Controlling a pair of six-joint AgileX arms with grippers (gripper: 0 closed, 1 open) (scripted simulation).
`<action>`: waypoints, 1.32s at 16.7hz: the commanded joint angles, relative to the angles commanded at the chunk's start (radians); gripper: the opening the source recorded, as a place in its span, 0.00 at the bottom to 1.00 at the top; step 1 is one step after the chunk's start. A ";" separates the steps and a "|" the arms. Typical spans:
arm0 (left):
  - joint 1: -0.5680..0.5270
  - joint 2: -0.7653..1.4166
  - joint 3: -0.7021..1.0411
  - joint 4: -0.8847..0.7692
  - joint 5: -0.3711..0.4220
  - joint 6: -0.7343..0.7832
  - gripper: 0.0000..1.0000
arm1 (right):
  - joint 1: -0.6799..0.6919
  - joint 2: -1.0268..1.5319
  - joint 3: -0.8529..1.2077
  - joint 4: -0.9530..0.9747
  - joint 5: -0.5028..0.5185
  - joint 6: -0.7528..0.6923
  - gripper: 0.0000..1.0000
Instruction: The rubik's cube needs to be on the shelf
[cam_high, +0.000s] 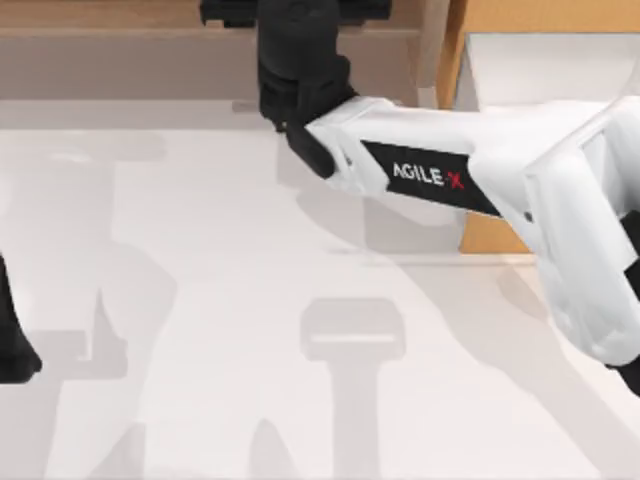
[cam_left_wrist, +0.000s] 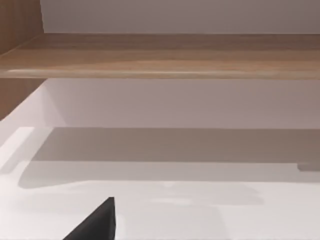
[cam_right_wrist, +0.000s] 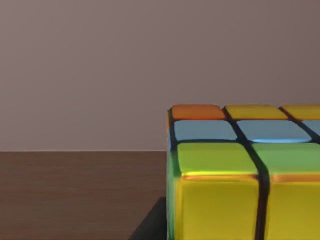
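Observation:
The rubik's cube (cam_right_wrist: 240, 175) sits very close in the right wrist view, showing yellow, green, orange and pale blue squares with dark lines between. It is at the level of the brown wooden shelf (cam_right_wrist: 75, 190), with a plain wall behind. One dark finger (cam_right_wrist: 150, 226) lies against the cube's side. In the top view my right gripper (cam_high: 295, 20) reaches over the shelf (cam_high: 110, 40) at the table's far edge and covers the cube. I cannot tell whether the cube rests on the wood or hangs just above it.
An orange-wood cabinet (cam_high: 492, 18) stands at the far right, behind my right arm's white forearm (cam_high: 440, 170). My left arm (cam_high: 12, 345) is parked at the table's left edge. The left wrist view looks at the shelf (cam_left_wrist: 160, 55) and the shadowed recess under it.

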 joint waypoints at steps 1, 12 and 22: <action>0.000 0.000 0.000 0.000 0.000 0.000 1.00 | 0.000 0.000 0.000 0.000 0.000 0.000 0.00; 0.000 0.000 0.000 0.000 0.000 0.000 1.00 | 0.000 0.000 0.000 0.000 0.000 0.000 0.83; 0.000 0.000 0.000 0.000 0.000 0.000 1.00 | 0.000 0.000 0.000 0.000 0.000 0.000 1.00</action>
